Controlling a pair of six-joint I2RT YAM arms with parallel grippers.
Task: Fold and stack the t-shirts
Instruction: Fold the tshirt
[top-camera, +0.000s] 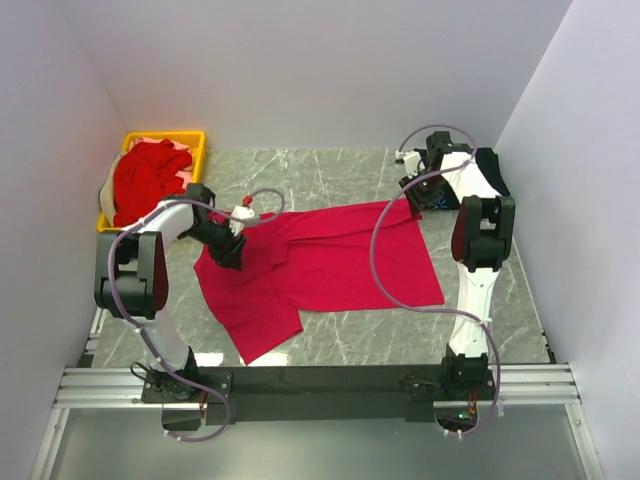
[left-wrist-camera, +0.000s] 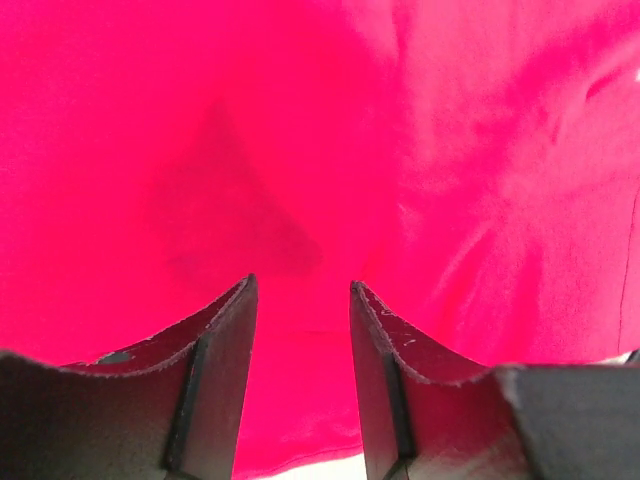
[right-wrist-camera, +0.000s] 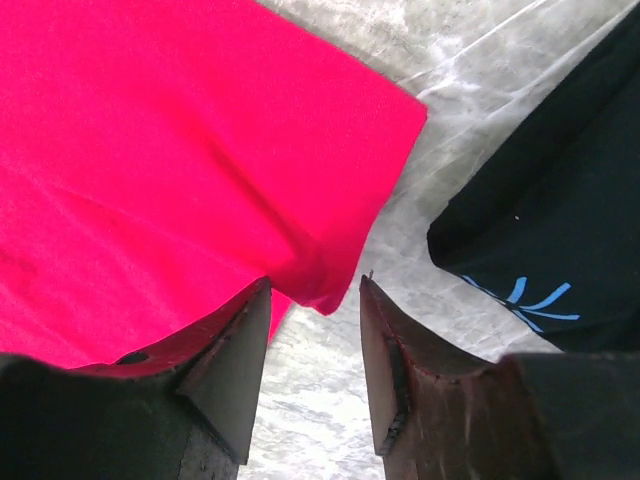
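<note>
The right gripper (right-wrist-camera: 315, 285) has its jaws parted with nothing pinched, its tips low over the marble table (right-wrist-camera: 470, 90). The far right corner of the spread red t-shirt (right-wrist-camera: 180, 150) lies just ahead of the gap between those tips, so the cloth runs away from this tool toward the left arm. The left gripper (left-wrist-camera: 300, 285) is likewise apart and empty, hanging close over the shirt's other end, with red cloth filling its view. The shirt's long axis runs across the table from one gripper to the other, so each arm is nearest its own end, and the right looks best placed to take that corner. A black shirt (right-wrist-camera: 540, 200) with a blue print lies just beside the corner, not touching it, and more red shirts (top-camera: 150, 180) sit in the yellow basket (top-camera: 200, 137) at the far left
</note>
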